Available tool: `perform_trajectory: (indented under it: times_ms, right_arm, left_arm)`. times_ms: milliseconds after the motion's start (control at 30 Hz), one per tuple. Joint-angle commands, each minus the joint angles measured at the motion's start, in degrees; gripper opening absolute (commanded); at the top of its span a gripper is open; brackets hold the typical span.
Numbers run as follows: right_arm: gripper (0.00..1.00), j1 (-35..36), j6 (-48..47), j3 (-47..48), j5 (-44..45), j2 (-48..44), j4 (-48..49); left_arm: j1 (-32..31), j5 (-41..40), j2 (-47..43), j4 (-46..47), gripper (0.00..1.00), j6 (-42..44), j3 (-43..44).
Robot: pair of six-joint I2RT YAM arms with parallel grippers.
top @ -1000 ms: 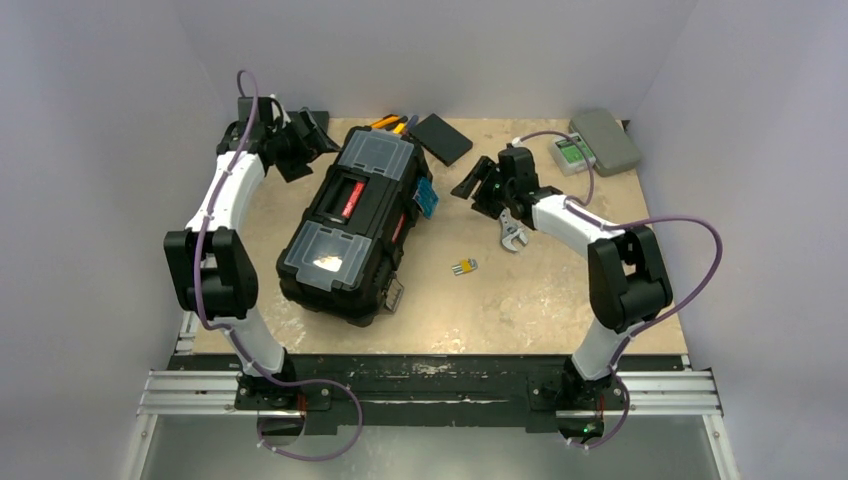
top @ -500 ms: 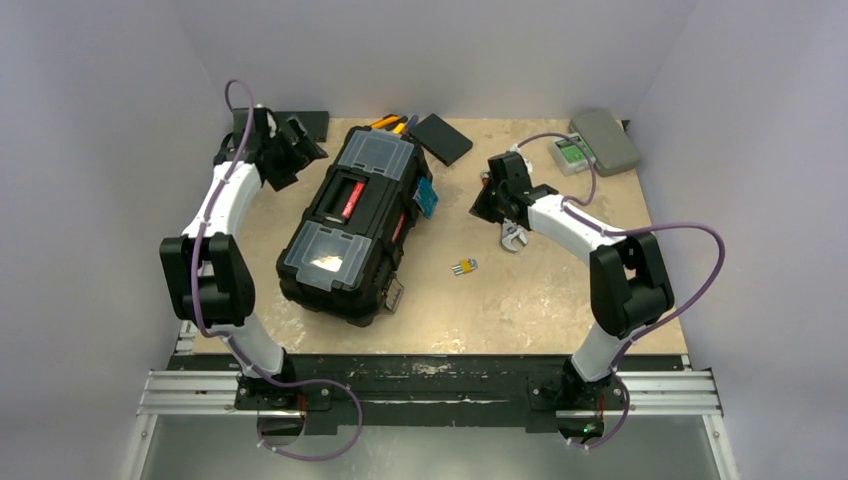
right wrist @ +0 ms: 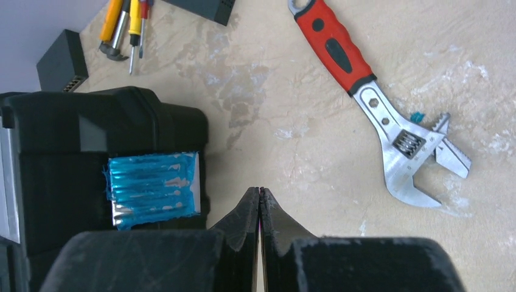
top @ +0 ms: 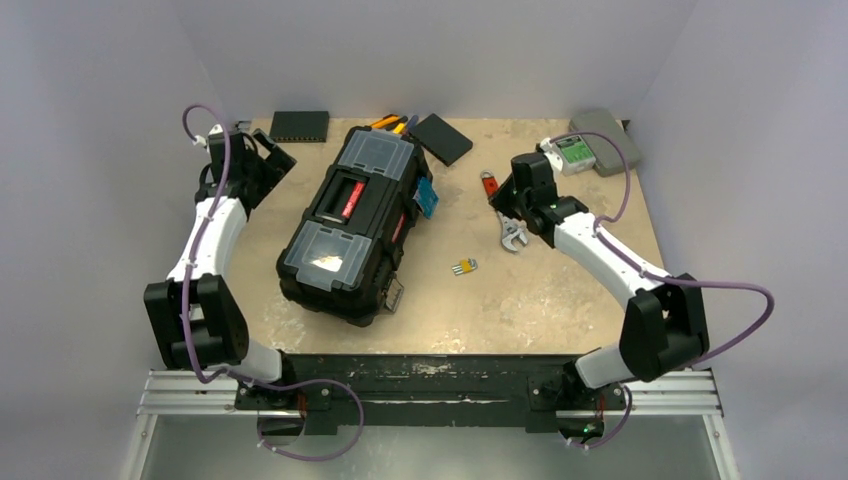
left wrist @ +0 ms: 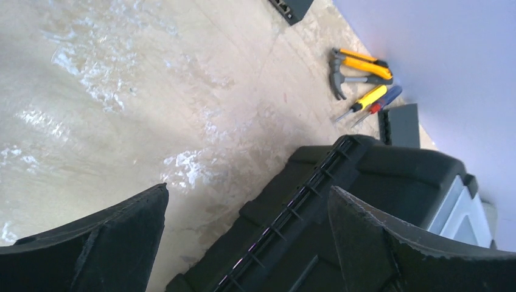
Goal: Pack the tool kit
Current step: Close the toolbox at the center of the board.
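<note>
Left hand (top: 262,160) sits at the far-left edge of the counter (top: 560,300), fingers spread wide with nothing between them. Its wrist view shows bare counter and the black wall of the toolbox (top: 345,225) through the gap. A flat black slab (top: 299,125) lies against the back wall, just beyond the hand. The toolbox lies diagonally at left-centre, lid down. Only the overhead shows its two clear lids and the red-marked handle between them. Behind its far end the overhead gives just a yellow sliver, which the left wrist view resolves into a yellow-handled hammer (left wrist: 356,64) and two screwdrivers (left wrist: 372,100) loose on the counter. A small black box (top: 443,138) sits beside them. A blue patch (right wrist: 153,188) on the toolbox side is crinkled in the right wrist view and a mere speck from above. A small yellow piece (top: 464,267) shows overhead only. Right hand (right wrist: 260,192) has its fingers pressed together, holding nothing, between the toolbox and the wrench (right wrist: 374,100). The wrench lies flat with its red handle toward the back. A grey case (top: 608,140) with a green-labelled device (top: 572,150) sits in the far-right corner.
</note>
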Motion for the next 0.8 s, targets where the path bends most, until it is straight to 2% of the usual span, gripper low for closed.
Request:
perform_trajectory:
  times_ms: [0,100,267,400,500,767]
  right_arm:
    - [0.0,0.1,-3.0,3.6,-0.6,2.0,-0.1]
    - [0.0,1.7,-2.7,9.2,3.0,6.4,-6.0]
    - [0.0,5.8,1.8,19.6,11.6,14.4,-17.8]
    - [0.0,8.7,4.4,29.2,11.0,22.9,-25.4]
    - [0.0,10.3,5.0,34.0,10.0,27.0,-27.4]
    - [0.0,10.4,7.5,38.0,9.0,33.1,-30.3]
  left_arm:
    - [1.2,0.2,-0.6,5.7,1.0,-1.4,-0.1]
    - [1.5,6.2,2.0,7.8,1.0,-0.9,0.6]
    - [1.5,9.7,7.9,4.2,0.98,-0.3,5.2]
    - [1.5,17.0,13.1,4.7,0.88,-0.7,8.4]
    - [1.4,21.6,16.0,5.5,0.82,-1.6,10.1]
    - [-1.3,24.5,20.2,2.7,0.8,0.5,13.2]
